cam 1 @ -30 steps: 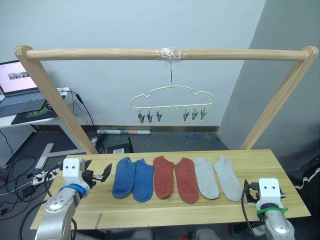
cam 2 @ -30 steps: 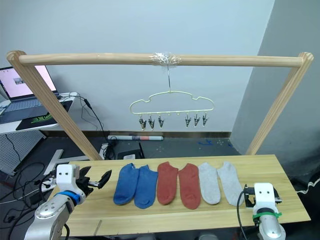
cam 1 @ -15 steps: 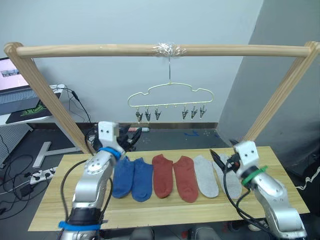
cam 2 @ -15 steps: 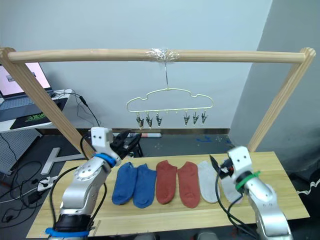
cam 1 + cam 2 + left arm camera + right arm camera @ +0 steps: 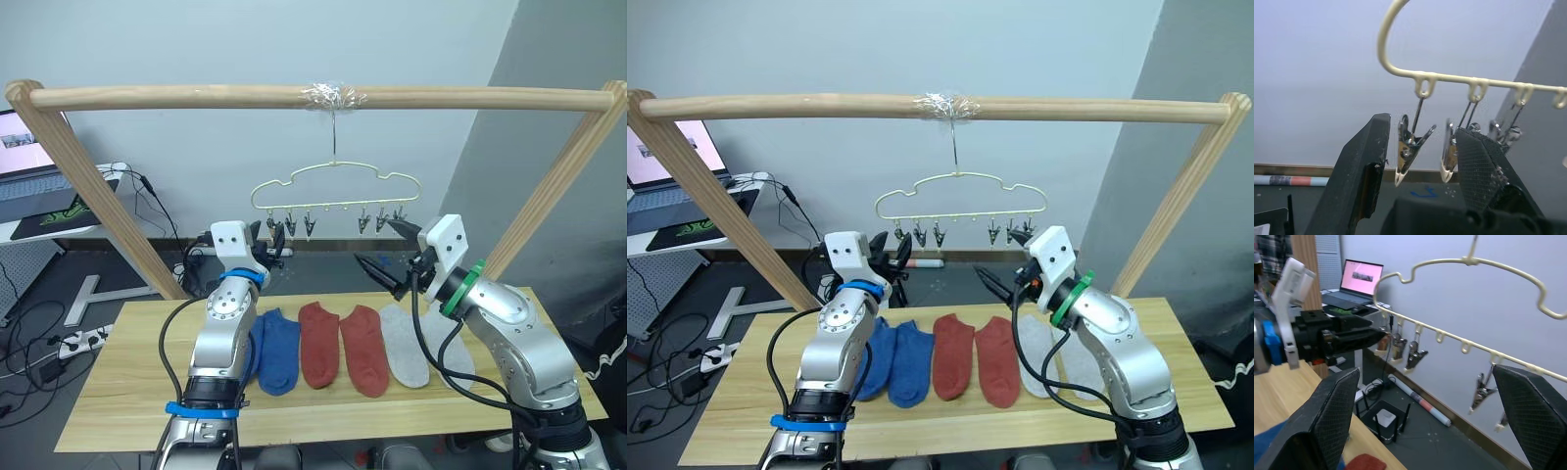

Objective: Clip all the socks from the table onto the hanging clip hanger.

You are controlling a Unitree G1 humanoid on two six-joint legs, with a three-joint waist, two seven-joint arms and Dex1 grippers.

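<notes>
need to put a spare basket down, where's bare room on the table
Bare wood lies at both ends of the table: left of the blue socks, and right of the grey socks. The front edge is bare too. The middle is crowded: six socks side by side, red socks between them.

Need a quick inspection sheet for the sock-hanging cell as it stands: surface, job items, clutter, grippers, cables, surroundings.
Surface: light wood table, nothing but the job's things on it.
Job's things: six socks in a row, flat on the table: blue socks, red socks, grey socks; none clipped. Clip hanger hooked on the wooden rail, its clips bare.
Clutter: nothing seen on the table.
Grippers: left gripper part open, up at the hanger's left clips, empty. Right gripper open, raised below the right clips, empty.
Cables: black cables on the floor to the left.
Surroundings: laptop on a side desk, grey wall behind.
</notes>
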